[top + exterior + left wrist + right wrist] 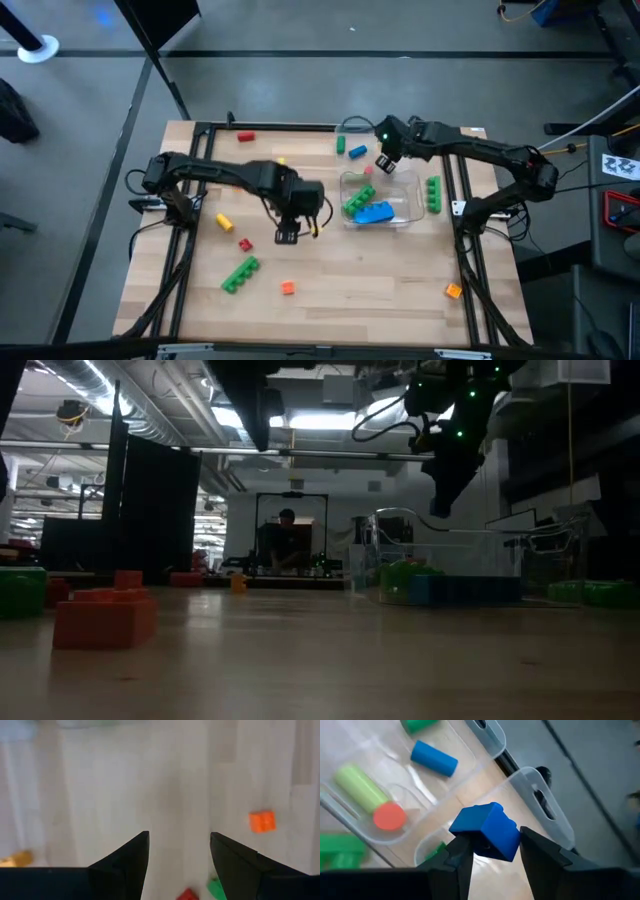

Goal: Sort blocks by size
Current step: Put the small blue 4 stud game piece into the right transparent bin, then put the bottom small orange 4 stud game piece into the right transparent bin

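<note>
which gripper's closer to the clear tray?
Right. The right gripper, shut on a blue block, hangs over the clear tray's far edge; the left gripper is off to its side, open.

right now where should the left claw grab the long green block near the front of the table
Come straight down on the long green block and pinch its two long flat sides at mid-length. It lies flat and diagonal, so the open left claw likely needs its wrist turned to match.

- Clear tray (404, 214) right of table (340, 290) centre; blocks inside.
- Right gripper (385, 162), block (487, 831) between fingers, above tray's far edge.
- Left gripper (286, 237) left of tray.
</note>
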Controlling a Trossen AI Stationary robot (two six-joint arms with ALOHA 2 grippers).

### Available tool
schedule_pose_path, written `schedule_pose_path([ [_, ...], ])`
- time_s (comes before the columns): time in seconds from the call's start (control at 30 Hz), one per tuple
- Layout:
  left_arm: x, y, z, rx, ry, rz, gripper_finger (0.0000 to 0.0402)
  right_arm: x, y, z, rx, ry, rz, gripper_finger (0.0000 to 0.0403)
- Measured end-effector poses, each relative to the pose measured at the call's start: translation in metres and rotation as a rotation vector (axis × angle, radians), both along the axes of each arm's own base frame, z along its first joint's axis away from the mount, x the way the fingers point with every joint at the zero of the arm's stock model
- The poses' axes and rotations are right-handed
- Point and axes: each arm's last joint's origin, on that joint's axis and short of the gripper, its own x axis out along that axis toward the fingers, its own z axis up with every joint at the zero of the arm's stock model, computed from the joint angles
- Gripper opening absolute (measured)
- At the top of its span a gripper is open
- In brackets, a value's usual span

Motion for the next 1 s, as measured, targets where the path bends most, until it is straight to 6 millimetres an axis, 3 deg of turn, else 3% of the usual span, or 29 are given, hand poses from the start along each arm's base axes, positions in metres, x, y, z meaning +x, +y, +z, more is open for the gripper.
schedule_pose_path([
  [0.13, -0.003, -0.024, -0.014, -0.005, 0.020, -0.040, 0.0195, -0.005, -0.011, 0.000, 0.033, -0.031, -0.027, 0.0156],
  [0.3, -0.005, -0.051, -0.031, -0.015, 0.006, -0.088, 0.0195, -0.010, -0.019, 0.000, 0.046, -0.040, -0.055, 0.0204],
  [0.57, -0.007, -0.077, -0.052, -0.034, -0.028, -0.116, 0.0195, -0.011, -0.020, 0.000, 0.039, -0.037, -0.063, 0.0271],
  [1.0, -0.018, -0.114, -0.085, -0.200, -0.050, 0.105, 0.0195, -0.011, -0.019, -0.001, 0.070, -0.050, -0.050, 0.0280],
])
